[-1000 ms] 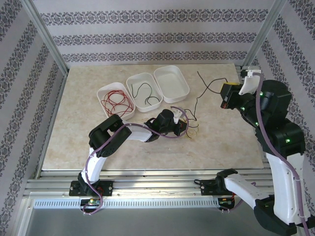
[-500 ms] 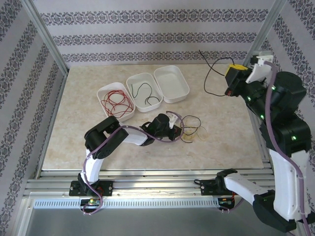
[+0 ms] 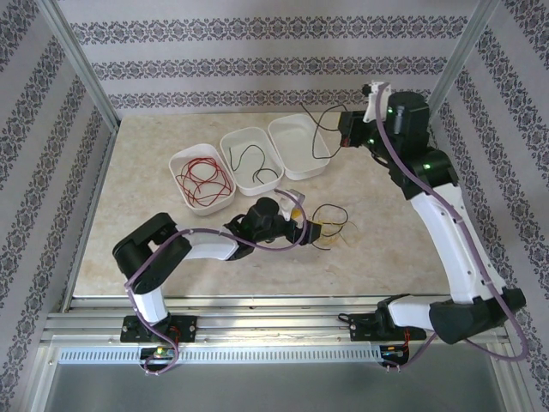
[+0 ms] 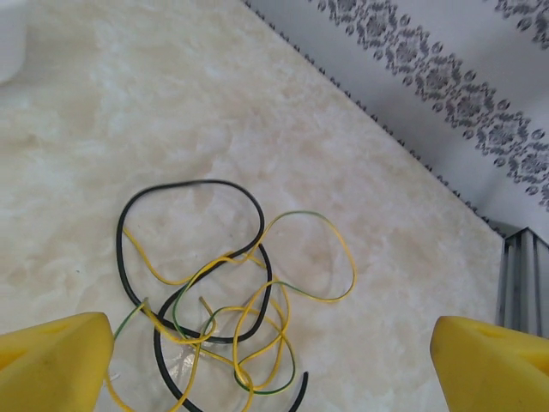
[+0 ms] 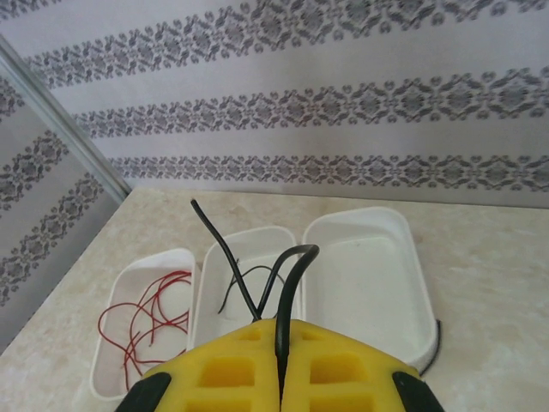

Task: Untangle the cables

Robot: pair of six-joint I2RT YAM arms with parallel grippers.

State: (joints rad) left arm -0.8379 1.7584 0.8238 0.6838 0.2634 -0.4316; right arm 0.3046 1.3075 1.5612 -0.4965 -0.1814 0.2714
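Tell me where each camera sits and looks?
Top external: above and behind, looking down at the table; both arms show.
Left wrist: looking down at tangled cables; open left end effector frames them.
Right wrist: facing the back wall over three trays; right end effector pinches a black cable.
Top and right wrist share the red cables.

Bare surface (image 3: 129, 180) runs along the left side and near edge, while three white trays (image 3: 300, 150) fill the back middle, a black cable (image 5: 283, 292) dangles there from the right claw (image 5: 280, 360), and the left arm (image 3: 206, 246) and cable tangle (image 3: 330, 225) occupy the centre.
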